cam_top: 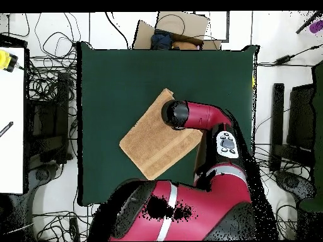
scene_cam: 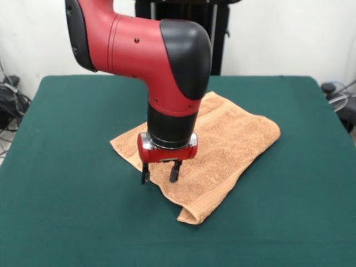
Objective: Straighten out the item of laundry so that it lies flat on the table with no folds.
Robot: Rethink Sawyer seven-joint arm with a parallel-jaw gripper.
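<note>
Towel [scene_cam: 222, 144]: light orange-tan terry cloth, lying near the middle of the bench, turned diamond-wise to the bench edges.
Towel shape: folded over on itself; doubled layers visible at the corner nearest the front camera, where the edge curls into a small open loop.
Towel border: woven band running along the near-right edge and another along the far edge by the arm.
Towel from above [cam_top: 151, 142]: a tilted rectangle, one edge partly hidden beneath the arm's black wrist.
Bench [scene_cam: 67, 222]: dark green felt-like top, far larger than the towel, bare green all around it.
Arm [scene_cam: 150, 44]: red and black, coming down from the top of the front view, bent at a black elbow cap, wrist pointing straight down.
Tool [scene_cam: 160, 173]: two short black fingers below a red and silver collar, spread apart with a clear gap between them, nothing pinched.
Tool position: over the towel's left edge in the front view, one finger above the green top, the other above the cloth; contact with the cloth not discernible.
Surroundings: white wall behind the bench; tangled cables [cam_top: 47, 135] on the floor beside it.
</note>
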